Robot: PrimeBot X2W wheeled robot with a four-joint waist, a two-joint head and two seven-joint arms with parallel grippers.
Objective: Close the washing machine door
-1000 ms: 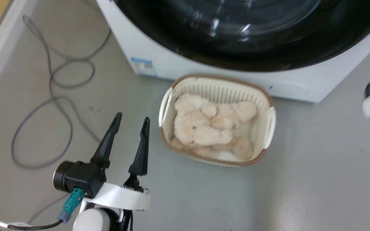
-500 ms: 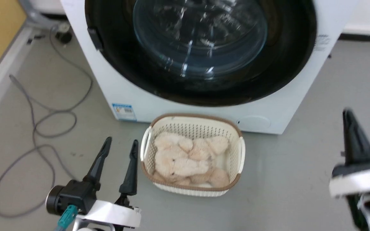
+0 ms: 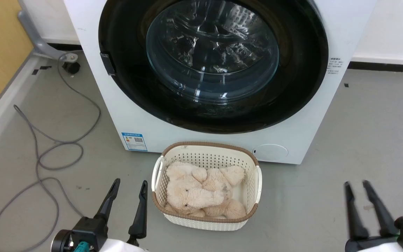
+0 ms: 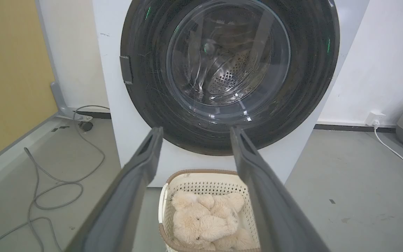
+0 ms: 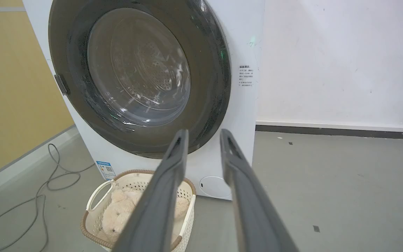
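The washing machine door (image 3: 212,59) is lying flat against the front of the washing machine (image 3: 222,147), its black ring filling the round opening and the glass bowl facing out, with the perforated drum showing through it in both wrist views. From the right wrist view no gap is showing along the door's edge, so the door is looking shut and the task is appearing essentially done, though whether the latch has caught cannot be told from here. The left end effector (image 3: 131,182) is hanging low at the near left, fingers spread apart and gripping nothing. The right end effector (image 3: 355,183) is sitting low at the near right, its fingers also parted, by a narrower gap, and likewise empty. Both are well apart from the door, probably because nothing is needing a push now and the arms are being kept out of the way. A cream laundry basket (image 3: 205,222) is standing on the grey floor just in front of the machine, below the door, carrying a beige plush toy (image 3: 194,196). Sitting that low, the basket is not getting in the door's way.
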